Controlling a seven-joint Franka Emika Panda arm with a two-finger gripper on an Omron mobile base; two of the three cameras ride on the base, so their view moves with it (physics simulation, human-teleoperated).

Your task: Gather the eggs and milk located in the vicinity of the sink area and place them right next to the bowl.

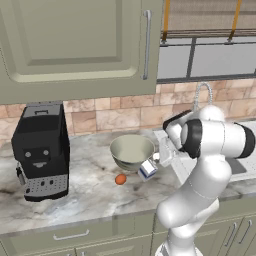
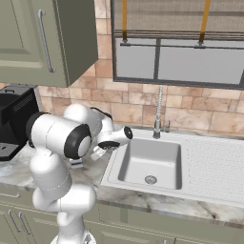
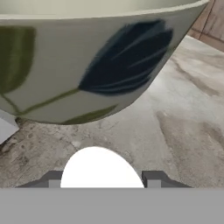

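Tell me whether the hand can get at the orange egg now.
Probably not yet: the hand is shut on a white egg. The orange egg itself lies uncovered on the counter before the bowl.

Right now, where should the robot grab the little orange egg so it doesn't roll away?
Probably take the egg across its round middle, straight down from above. It lies low on the counter with bare space around it, so there is room either side. Behind it the bowl and beside it the milk carton crowd a sideways approach.

A green cupboard [image 1: 75, 45] hangs at ten o'clock over the stone counter [image 1: 75, 200]. A window [image 2: 176, 43] sits in the tan brick wall [image 1: 110, 117].
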